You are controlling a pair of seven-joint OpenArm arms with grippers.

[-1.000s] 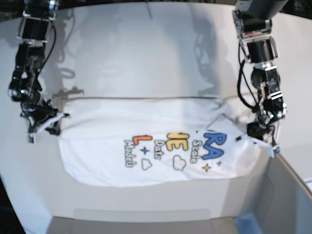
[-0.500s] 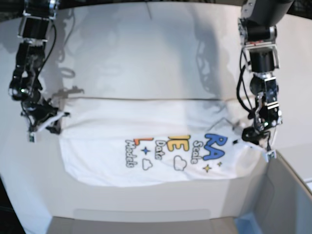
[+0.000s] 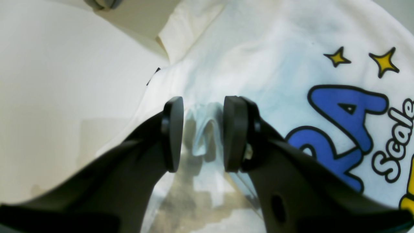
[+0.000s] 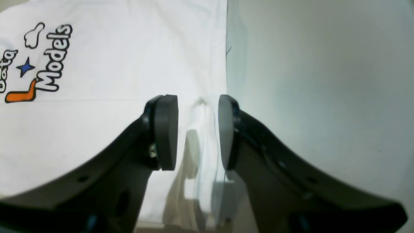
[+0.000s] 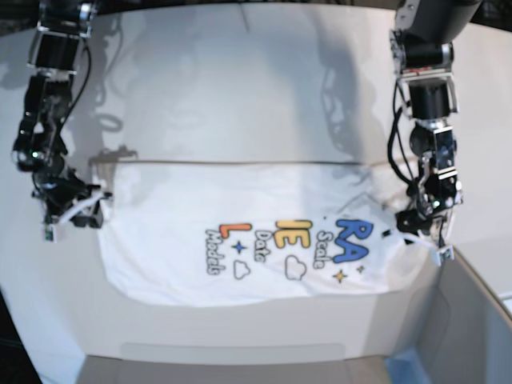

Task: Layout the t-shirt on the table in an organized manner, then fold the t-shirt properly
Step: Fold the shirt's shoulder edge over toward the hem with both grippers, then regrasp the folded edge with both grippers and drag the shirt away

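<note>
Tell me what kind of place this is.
Probably a robot lab bench: two black arms, left gripper and right gripper, stand over a bare white table with only a printed t-shirt on it.

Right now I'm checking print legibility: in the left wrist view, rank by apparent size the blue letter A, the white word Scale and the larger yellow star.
1. Blue letter A, largest.
2. White outlined word Scale, partly cut off at the frame edge.
3. Larger yellow star, smallest.
</note>
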